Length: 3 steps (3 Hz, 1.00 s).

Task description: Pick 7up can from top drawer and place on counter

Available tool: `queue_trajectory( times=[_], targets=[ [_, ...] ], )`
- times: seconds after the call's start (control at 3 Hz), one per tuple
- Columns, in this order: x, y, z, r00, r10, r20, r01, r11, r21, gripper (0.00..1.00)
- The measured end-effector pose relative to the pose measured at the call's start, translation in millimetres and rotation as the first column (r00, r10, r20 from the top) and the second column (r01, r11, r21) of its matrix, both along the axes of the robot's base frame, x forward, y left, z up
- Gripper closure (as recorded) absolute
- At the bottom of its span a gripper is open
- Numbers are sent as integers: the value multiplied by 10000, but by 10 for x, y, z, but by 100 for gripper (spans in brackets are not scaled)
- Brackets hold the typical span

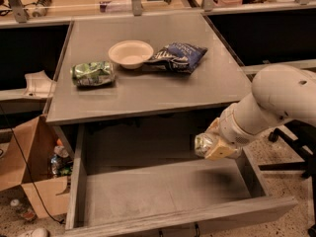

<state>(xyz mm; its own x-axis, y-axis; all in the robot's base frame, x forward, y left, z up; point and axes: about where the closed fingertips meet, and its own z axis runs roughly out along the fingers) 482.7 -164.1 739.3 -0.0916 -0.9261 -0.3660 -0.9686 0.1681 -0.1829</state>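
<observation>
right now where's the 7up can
The can is at the view's right, in the gripper, over the drawer by its right wall.

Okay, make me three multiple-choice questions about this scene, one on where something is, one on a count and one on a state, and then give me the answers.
1. Where is the small pale whitish-green 7up can?
A. On the floor
B. Held in the pincer above the wide grey wood-grain top drawer
C. On a chair

2. How many things lie on the flat grey matte counter?
A. One
B. Five
C. Three

3. The top drawer is:
A. Pulled open
B. Pushed shut
C. Taken out

Answers:
1 B: the pincer grips the can over the drawer's right side.
2 C: a round white bowl, a dark blue crinkled bag and a shiny green crushed item.
3 A: its bare bottom shows below the counter's edge.
</observation>
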Motion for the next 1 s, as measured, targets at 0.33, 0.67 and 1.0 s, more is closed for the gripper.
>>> queue_trajectory(
  times=[0.33, 0.67, 1.0],
  targets=[
    [1, -2, 2, 10000, -2, 3, 2, 10000, -2, 100],
    [39, -165, 121, 9996, -180, 211, 184, 9997, -181, 100],
    [88, -389, 261, 9980, -463, 430, 481, 9980, -419, 100]
  ],
)
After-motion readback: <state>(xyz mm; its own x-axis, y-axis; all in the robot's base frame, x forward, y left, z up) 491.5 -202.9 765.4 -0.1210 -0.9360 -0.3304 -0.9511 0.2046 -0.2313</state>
